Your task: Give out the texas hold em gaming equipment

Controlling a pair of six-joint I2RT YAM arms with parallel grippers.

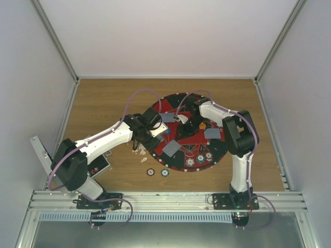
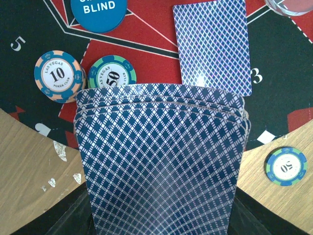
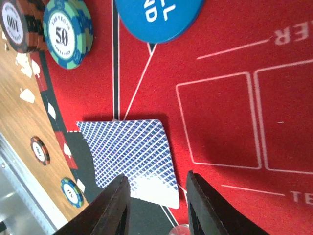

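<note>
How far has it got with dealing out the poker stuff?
Done: several cards and chips lie on the mat. In hand: the left gripper grips the deck; the right gripper stands open above one card. Left: that deck, perhaps two chips on the wood.

Fanned blue lattice-backed cards (image 2: 161,161) — several single cards (image 2: 212,46) face-down on mat (image 2: 156,68), chips (image 2: 57,76) beside

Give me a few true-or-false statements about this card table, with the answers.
1. The left gripper holds a fan of cards. True.
2. The blue disc lies on bare wood. False: it lies on the round mat.
3. Two chips lie on the wooden table, off the mat. True.
4. The right gripper clamps a chip. False: its jaws stand open over a face-down card lying on the mat.
</note>
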